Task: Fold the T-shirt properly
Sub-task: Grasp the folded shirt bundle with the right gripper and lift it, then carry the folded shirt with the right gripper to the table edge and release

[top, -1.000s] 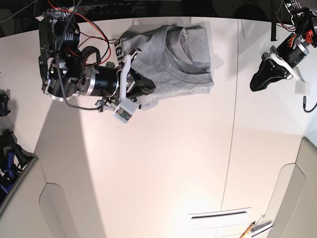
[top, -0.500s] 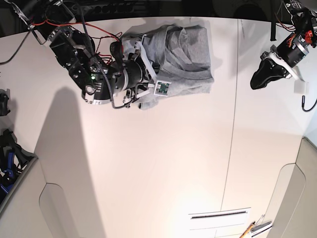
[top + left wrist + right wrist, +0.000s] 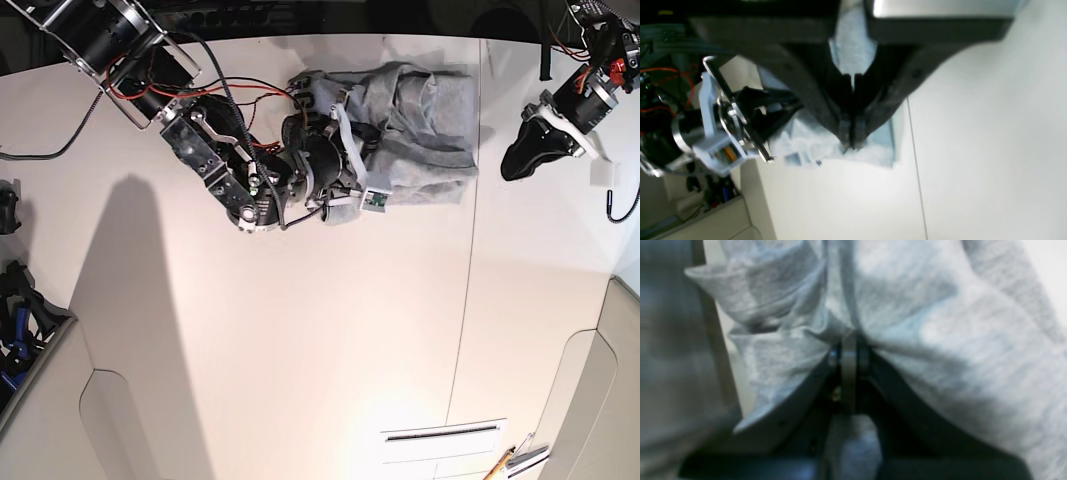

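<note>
The heather-grey T-shirt (image 3: 425, 120) lies bunched in a loosely folded heap at the far middle of the white table (image 3: 300, 350). My right gripper (image 3: 325, 108) reaches in from the left and is shut on a fold of the T-shirt (image 3: 940, 340). In the right wrist view its fingertips (image 3: 848, 355) pinch the cloth, which puckers around them. My left gripper (image 3: 512, 168) hangs shut and empty at the far right, apart from the shirt. In the left wrist view this gripper (image 3: 850, 146) is closed above the table, with the T-shirt (image 3: 806, 140) beyond it.
A seam (image 3: 468, 300) runs down the table right of centre. A white slotted plate (image 3: 440, 440) and a pen (image 3: 497, 465) lie at the near right edge. Grey bins (image 3: 40, 360) and dark tools stand at the left. The right arm's cables (image 3: 215, 85) trail over the far left.
My right arm has swung right across the far side, dragging the gripped T-shirt to the right and bunching it. The left arm has barely moved.
</note>
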You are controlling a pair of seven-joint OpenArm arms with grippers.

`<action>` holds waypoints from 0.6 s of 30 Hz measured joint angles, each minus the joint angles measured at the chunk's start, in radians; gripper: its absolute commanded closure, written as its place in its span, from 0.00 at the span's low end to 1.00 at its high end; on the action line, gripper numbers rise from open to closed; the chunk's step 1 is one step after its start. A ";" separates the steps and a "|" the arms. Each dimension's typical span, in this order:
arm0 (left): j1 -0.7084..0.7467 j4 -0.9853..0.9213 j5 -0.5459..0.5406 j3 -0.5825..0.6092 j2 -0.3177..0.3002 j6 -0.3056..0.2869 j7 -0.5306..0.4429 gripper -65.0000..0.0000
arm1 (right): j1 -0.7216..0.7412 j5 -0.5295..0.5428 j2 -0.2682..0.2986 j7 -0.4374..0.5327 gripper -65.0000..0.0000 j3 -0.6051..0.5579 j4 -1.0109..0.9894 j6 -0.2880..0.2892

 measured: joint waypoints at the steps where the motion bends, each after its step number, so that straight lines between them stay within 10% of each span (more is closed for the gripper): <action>1: 0.000 0.000 0.000 0.000 0.000 0.000 0.000 1.00 | -0.005 0.002 -0.013 0.002 1.00 0.023 -0.016 -0.030; 11: 0.001 0.000 0.015 0.000 0.000 0.000 -0.001 1.00 | -0.164 -0.187 -0.186 0.015 1.00 0.491 -0.026 -0.282; 18: 0.000 0.000 0.014 0.000 0.000 0.000 -0.001 1.00 | -0.250 -0.186 -0.227 0.018 1.00 0.785 -0.006 -0.321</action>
